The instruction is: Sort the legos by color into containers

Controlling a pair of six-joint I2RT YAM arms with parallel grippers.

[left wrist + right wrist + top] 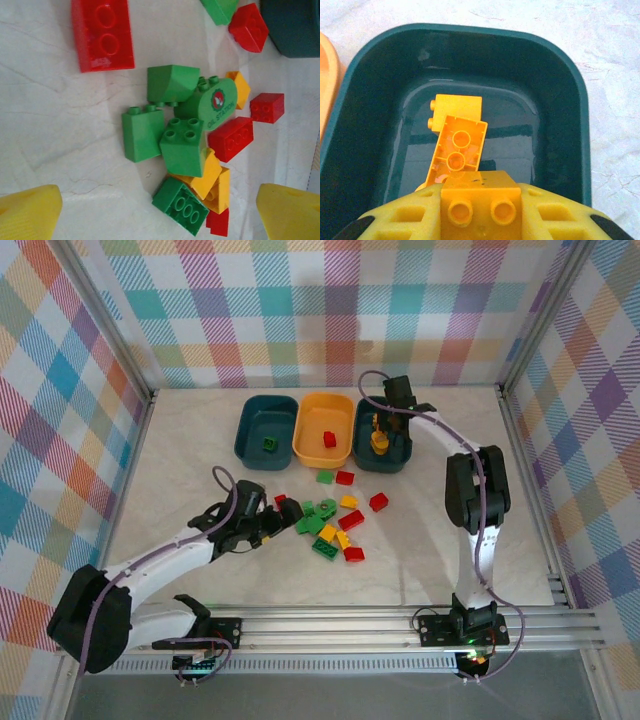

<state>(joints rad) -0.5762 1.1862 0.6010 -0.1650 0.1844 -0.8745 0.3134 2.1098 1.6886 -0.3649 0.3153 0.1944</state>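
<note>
My right gripper point(481, 207) is shut on a yellow brick point(480, 192) and hangs over the right teal tub point(560, 100), where three yellow pieces point(457, 142) lie. Seen from above, that gripper point(382, 430) is over the same tub point(405, 450). The left teal tub point(245, 430) holds a green brick point(270, 444). In the yellow-orange tub point(305, 435) lies a red brick point(329, 439). Loose red, green and yellow legos point(335, 525) are heaped mid-table. My left gripper point(285, 512) stands open at the heap's left edge, a green brick point(180, 205) between its wide-apart fingers point(27, 212), untouched.
A large red brick point(102, 35) lies apart from the heap. Plaid walls point(90, 420) close in the table on three sides. An aluminium rail point(350, 625) runs along the near edge. The three tubs stand side by side at the back.
</note>
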